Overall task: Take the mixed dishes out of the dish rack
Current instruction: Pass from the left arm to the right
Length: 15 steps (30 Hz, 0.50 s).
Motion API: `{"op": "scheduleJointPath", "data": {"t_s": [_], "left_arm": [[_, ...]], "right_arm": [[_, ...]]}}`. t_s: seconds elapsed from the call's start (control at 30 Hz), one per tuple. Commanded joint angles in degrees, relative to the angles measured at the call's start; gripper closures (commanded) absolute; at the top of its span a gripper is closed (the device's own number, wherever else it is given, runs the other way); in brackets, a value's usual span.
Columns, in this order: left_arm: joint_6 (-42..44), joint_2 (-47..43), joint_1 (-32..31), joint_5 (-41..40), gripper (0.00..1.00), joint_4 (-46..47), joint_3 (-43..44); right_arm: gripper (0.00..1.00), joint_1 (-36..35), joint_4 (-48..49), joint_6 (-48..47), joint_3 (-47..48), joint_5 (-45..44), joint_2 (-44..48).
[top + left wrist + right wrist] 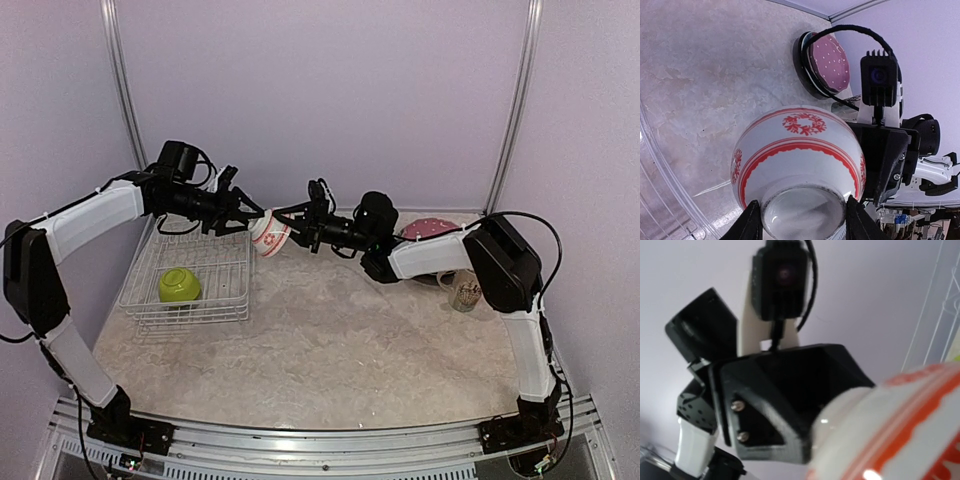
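The small white-and-red bowl (pixel 268 238) hangs in the air between the two arms, just right of the dish rack (pixel 232 290). My left gripper (pixel 246 219) is shut on the bowl's foot ring; in the left wrist view its fingertips (pixel 754 221) clamp the foot of the bowl (pixel 800 155). My right gripper (pixel 292 230) stands at the bowl's mouth with its jaws nearly shut and closing, and its black body (pixel 885 160) sits against the bowl's right side. The bowl (pixel 900 430) fills the lower right of the right wrist view; my right fingers do not show there. A lime-green bowl (pixel 179 285) lies upside down in the rack.
A pink polka-dot plate (pixel 428 228) lies on a black plate (pixel 801 62) at the back right of the table. A cream printed mug (pixel 465 293) stands at the right edge by the right arm. The left gripper's body (pixel 785 400) faces the right wrist camera.
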State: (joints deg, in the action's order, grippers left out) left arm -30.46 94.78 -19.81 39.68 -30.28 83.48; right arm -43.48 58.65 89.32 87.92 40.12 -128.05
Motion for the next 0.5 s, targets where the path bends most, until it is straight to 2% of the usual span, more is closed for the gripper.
{"op": "scheduleJointPath", "data": {"t_s": [0.0,0.13,0.2,0.3,0.47], "left_arm": [[1.2,0.2,-0.7,0.0,0.71,1.6,-0.6],[1.6,0.0,-1.3,-0.3,0.71,1.0,-0.4],[2.1,-0.2,-1.4,-1.0,0.67,0.4,-0.2],[3.1,-1.4,-1.3,-2.3,0.54,0.1,-0.5],[4.7,-5.3,-0.9,-6.5,0.21,0.3,-1.9]], "right_arm": [[0.83,-1.0,3.9,-1.0,-1.5,0.7,1.1],[0.97,-1.0,2.0,-3.3,-2.9,0.4,2.8],[1.00,-0.9,0.5,-5.0,-3.7,0.3,4.0],[1.00,-0.7,-3.6,-8.8,-6.0,-0.4,6.4],[1.00,-0.4,-15.3,-18.7,-9.7,-2.0,11.7]]}}
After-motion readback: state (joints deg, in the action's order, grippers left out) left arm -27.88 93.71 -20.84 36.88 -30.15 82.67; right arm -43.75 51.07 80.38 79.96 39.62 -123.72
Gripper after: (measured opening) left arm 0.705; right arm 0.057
